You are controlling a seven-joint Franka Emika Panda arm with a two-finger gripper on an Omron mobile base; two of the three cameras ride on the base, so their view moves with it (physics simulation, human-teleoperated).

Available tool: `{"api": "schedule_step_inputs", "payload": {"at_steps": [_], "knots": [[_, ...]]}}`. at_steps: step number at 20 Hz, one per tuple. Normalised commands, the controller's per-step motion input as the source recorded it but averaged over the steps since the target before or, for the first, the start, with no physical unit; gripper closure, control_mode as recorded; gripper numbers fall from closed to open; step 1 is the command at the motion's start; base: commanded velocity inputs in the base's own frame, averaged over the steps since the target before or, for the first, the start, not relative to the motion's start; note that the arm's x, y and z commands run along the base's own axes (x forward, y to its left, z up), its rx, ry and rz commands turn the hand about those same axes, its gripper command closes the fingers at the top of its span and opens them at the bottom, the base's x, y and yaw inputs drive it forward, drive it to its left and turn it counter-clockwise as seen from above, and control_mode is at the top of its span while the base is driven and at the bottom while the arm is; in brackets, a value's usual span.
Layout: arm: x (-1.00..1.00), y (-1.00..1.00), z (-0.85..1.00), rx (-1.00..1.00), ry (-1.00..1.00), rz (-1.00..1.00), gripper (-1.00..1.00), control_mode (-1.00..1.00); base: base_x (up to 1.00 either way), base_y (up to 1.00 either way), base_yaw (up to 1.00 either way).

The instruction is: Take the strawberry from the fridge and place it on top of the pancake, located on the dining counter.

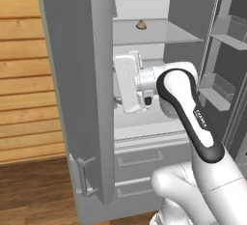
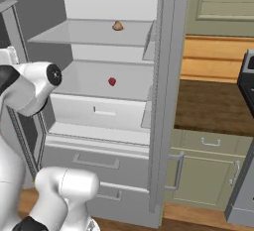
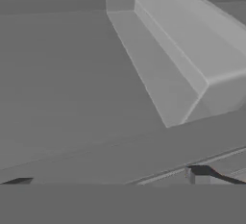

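The fridge (image 2: 167, 91) stands with both doors open. On its middle shelf, well inside, lies the tiny red strawberry (image 2: 112, 81). My arm reaches in from the left, and its white hand (image 1: 129, 81) sits at shelf height, partly behind the left door's (image 1: 77, 74) edge. In the hand view my gripper (image 3: 109, 177) is open, its two dark fingertips (image 3: 199, 174) far apart with nothing between them. It faces grey fridge walls and a pale door bin (image 3: 192, 59). The pancake and the dining counter are out of view.
A small tan lumpy item (image 2: 117, 26) rests on the upper shelf (image 1: 159, 35). Door bins (image 1: 219, 89) line the right door. Two drawers (image 2: 96, 163) lie below the shelves. A dark countertop (image 2: 213, 106) over pale green cabinets stands to the right, a wood-plank wall (image 1: 24, 74) to the left.
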Motion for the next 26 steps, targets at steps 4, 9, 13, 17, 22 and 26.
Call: {"api": "schedule_step_inputs", "payload": {"at_steps": [4, 9, 13, 17, 22, 26], "knots": [[-0.12, 0.74, -0.09, -0.04, 0.04, 0.09, -1.00, -1.00, 0.00, 0.00, 0.00], [-0.14, 0.72, -0.06, -0.03, 0.02, 0.06, -1.00, -1.00, 0.00, 0.00, 0.00], [-0.10, 0.46, 0.00, 0.00, 0.00, 0.01, -1.00, -1.00, 0.00, 0.00, 0.00], [-0.02, 0.47, 0.00, -0.01, 0.00, 0.00, -1.00, -1.00, 0.00, 0.00, 0.00], [-0.06, 0.11, 0.00, 0.00, 0.00, 0.00, -1.00, -1.00, 0.00, 0.00, 0.00], [-0.16, -0.43, 0.02, 0.00, -0.01, -0.01, -1.00, -1.00, 0.00, 0.00, 0.00]]}}
